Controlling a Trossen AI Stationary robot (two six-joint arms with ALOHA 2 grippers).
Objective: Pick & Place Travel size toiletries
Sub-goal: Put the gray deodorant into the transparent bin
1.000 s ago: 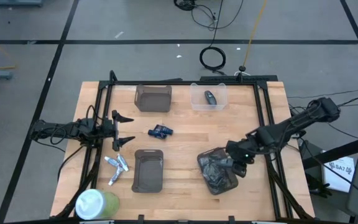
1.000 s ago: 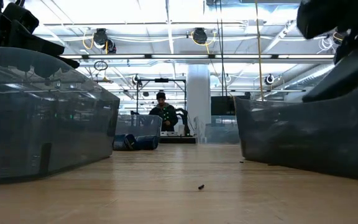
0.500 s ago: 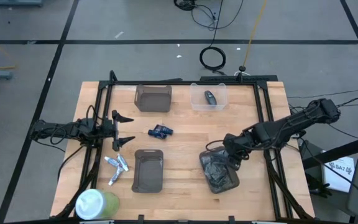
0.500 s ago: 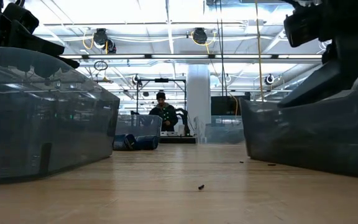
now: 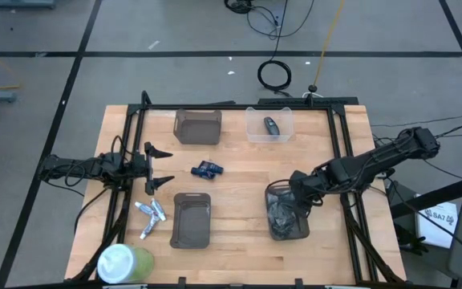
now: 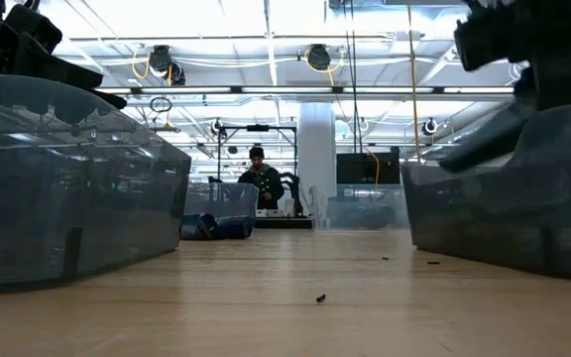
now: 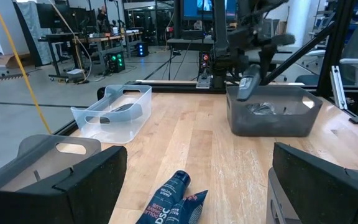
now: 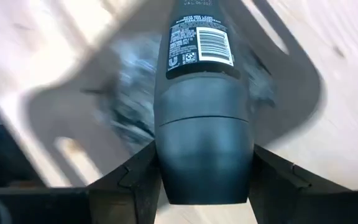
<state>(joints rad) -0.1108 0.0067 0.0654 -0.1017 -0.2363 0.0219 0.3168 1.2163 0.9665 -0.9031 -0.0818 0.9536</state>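
Pale wood-grain table (image 5: pixel 239 189), smooth dark cylindrical bottle (image 8: pixel 204 106) in right gripper (image 8: pixel 204 186)

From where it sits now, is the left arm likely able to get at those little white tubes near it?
Probably yes. The left gripper stands open with nothing held, and the small tubes lie in the open on the table close beside it, with nothing between them.

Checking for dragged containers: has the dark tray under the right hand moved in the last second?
Yes. In the high view the dark tray has turned from skewed to nearly square with the table edge, its far end swinging rightward, with the right hand over it.
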